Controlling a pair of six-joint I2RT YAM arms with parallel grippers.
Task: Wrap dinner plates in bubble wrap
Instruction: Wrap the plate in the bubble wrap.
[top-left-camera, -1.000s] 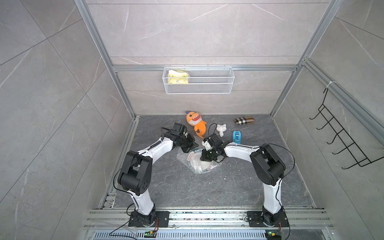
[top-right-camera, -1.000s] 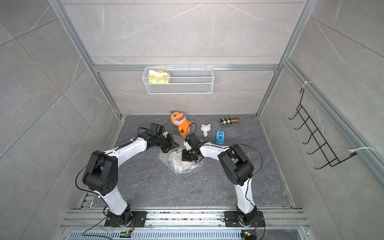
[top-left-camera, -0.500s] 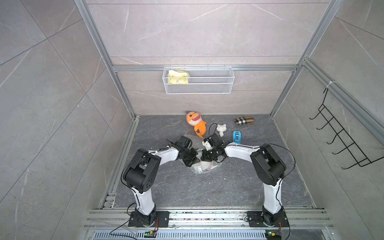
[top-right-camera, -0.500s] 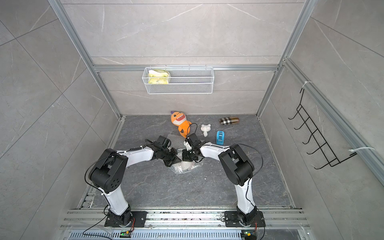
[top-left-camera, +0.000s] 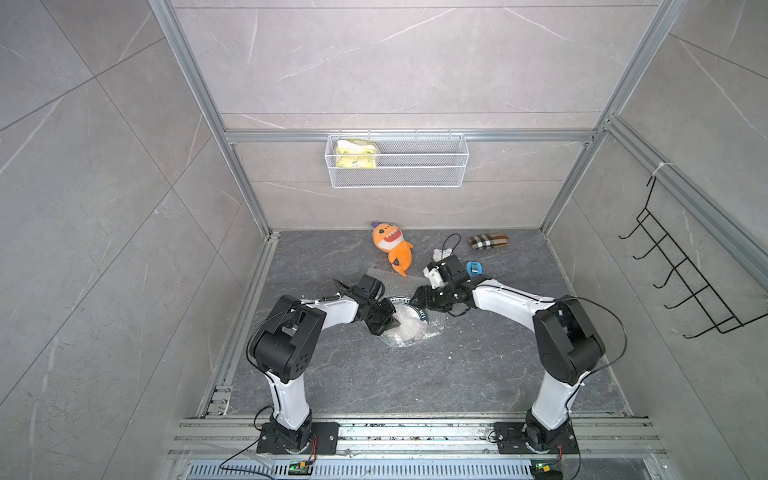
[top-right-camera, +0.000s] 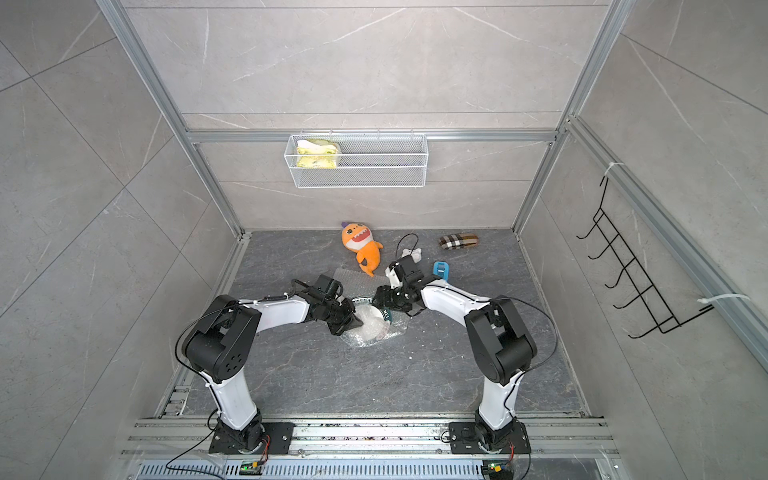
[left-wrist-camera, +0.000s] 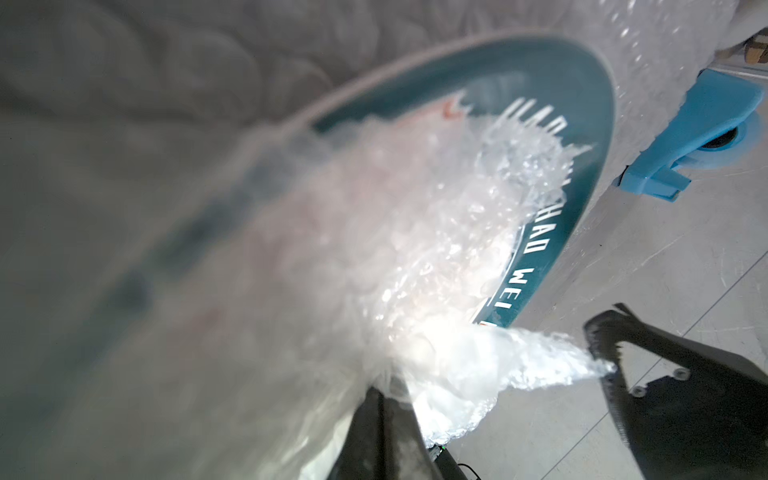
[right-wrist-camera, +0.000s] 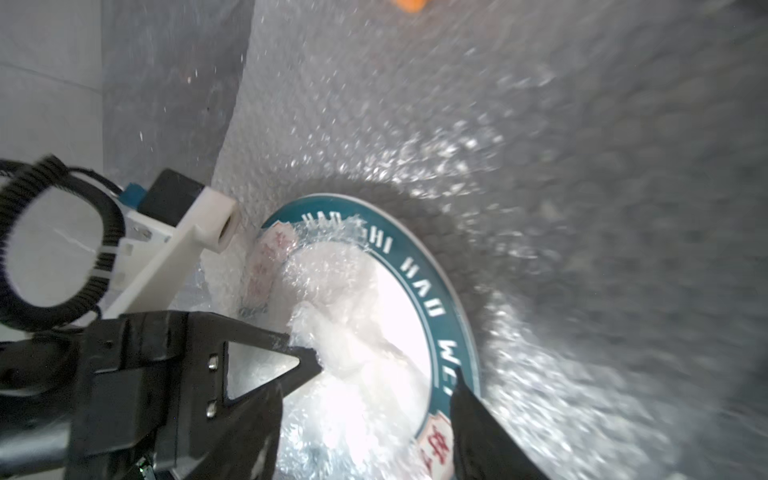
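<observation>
left tool (top-left-camera: 392, 323), clamping bubble wrap (top-left-camera: 409, 331), dragged it over plate (top-left-camera: 420, 314); right tool (top-left-camera: 419, 302) opened.

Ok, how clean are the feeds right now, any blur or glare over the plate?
Left wrist view: near bubble wrap badly out of focus, glare whitening the bunched part, plate lettering legible. Right wrist view: wrap beyond the plate smeared, plate centre washed out white. Both top views: sharp, evenly lit.
</observation>
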